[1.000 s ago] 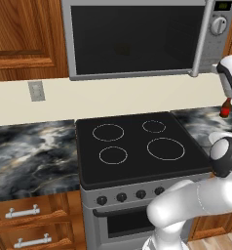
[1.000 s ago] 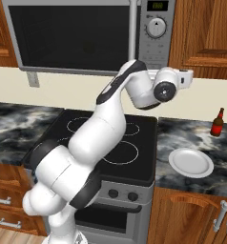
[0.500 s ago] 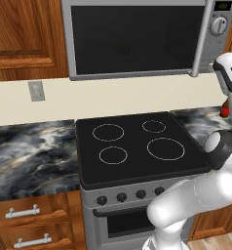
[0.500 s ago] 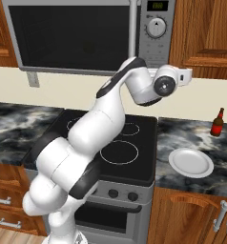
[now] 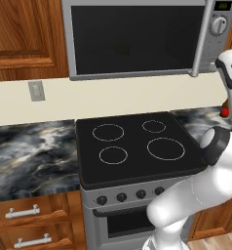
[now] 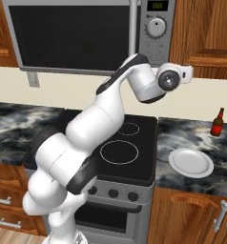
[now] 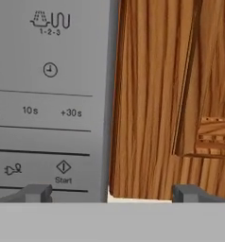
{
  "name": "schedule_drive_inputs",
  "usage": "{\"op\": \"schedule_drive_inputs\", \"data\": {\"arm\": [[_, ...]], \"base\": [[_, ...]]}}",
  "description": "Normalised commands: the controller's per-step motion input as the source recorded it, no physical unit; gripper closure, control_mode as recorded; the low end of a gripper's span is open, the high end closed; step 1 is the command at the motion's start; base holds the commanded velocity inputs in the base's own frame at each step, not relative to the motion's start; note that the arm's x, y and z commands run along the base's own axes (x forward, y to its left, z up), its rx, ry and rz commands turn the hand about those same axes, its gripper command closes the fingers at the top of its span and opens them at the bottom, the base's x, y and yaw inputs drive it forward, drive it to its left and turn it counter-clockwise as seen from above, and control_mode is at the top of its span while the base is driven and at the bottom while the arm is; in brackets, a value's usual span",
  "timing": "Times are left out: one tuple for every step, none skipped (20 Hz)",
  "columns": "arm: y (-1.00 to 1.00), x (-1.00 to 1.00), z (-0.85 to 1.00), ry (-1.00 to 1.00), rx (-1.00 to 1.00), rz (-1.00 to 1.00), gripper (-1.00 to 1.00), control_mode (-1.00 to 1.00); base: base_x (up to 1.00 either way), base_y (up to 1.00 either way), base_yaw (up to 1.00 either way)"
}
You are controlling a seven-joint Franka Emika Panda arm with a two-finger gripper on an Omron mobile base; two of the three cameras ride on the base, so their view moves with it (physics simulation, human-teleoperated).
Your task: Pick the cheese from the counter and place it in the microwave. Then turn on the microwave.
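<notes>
Three views: one kitchen wall, the white arm raised toward its upper right.
Microwave (image 6: 82,38): wide, silver-grey, mounted above the stovetop; dark glass door shut, bar handle (image 6: 133,35) upright beside it, round white knob (image 6: 156,27) at 3 o'clock from the door.
Stovetop (image 5: 135,146): plain black with four ring marks, directly below the microwave.
Counter (image 5: 30,154): dark marbled stone on both sides of the stovetop.
Cabinet (image 7: 157,99): brown wood, touching the microwave's right edge.
Plate (image 6: 190,162): white, on the counter at 3 o'clock from the stovetop.
Bottle (image 6: 217,123): brown, red label, upright, at 1 o'clock from the plate.
Gripper (image 7: 115,193): fingers spread wide, holding nothing, facing the microwave's control panel near the Start button (image 7: 63,171).
Cheese: location cannot be told.
</notes>
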Motion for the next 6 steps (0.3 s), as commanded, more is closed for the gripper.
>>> {"op": "schedule_drive_inputs", "data": {"arm": [[-0.01,0.08,0.05,0.03,0.02,0.00,-1.00,-1.00],[-0.04,0.01,0.07,0.01,0.02,0.00,-1.00,-1.00],[-0.03,0.00,0.03,0.01,0.02,0.00,-1.00,-1.00],[-0.03,0.00,0.01,0.01,0.02,0.00,-1.00,-1.00],[-0.05,0.00,0.00,0.00,0.01,0.00,-1.00,-1.00],[-0.05,0.00,0.00,0.00,0.00,0.00,-1.00,-1.00]], "base": [[0.00,0.00,0.00],[0.00,0.00,0.00],[0.00,0.00,0.00],[0.00,0.00,0.00],[0.00,0.00,0.00],[0.00,0.00,0.00]]}}
